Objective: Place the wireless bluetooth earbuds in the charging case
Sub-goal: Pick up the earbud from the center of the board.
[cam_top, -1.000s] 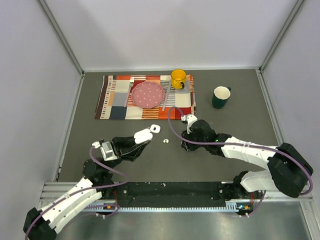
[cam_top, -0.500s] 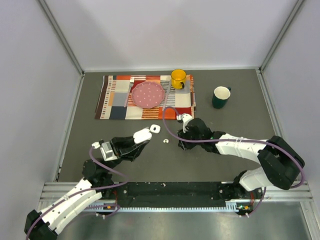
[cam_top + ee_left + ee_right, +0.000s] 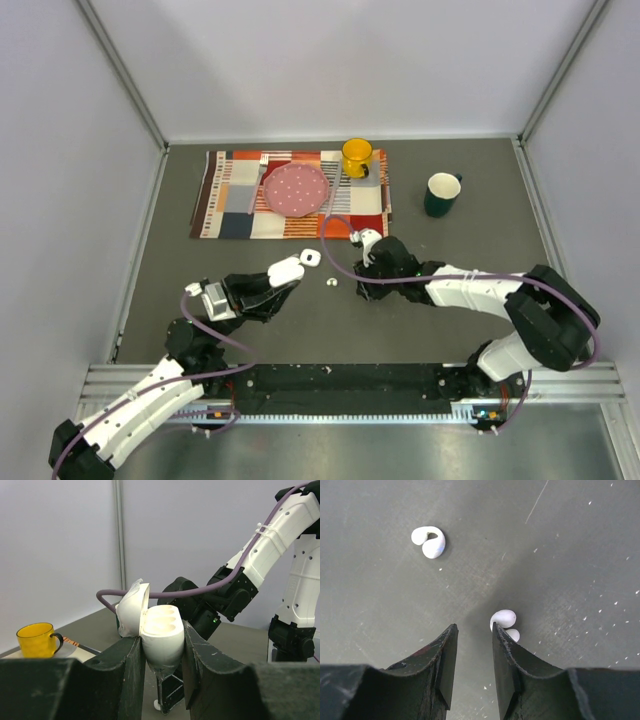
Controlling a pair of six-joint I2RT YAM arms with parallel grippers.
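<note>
My left gripper (image 3: 162,647) is shut on the body of an open white charging case (image 3: 162,630), whose lid (image 3: 132,609) hangs back to the left and whose two sockets face up. From above, that case (image 3: 285,270) sits left of centre. A second small white case (image 3: 311,257) lies just beyond it. My right gripper (image 3: 474,630) points down at the table, open, with nothing between its fingers. One white earbud (image 3: 504,621) lies against the outer side of its right fingertip. Another earbud (image 3: 430,541) lies farther off to the left. From above, one earbud (image 3: 331,282) shows between the two grippers.
A patchwork placemat (image 3: 225,210) at the back carries a pink plate (image 3: 295,188) and a yellow mug (image 3: 357,156). A dark green mug (image 3: 441,194) stands at the back right. The right arm's purple cable (image 3: 200,587) loops behind the held case.
The right arm has shifted slightly to the left and its jaws have narrowed a little. The left gripper and the case in it have stayed put.
</note>
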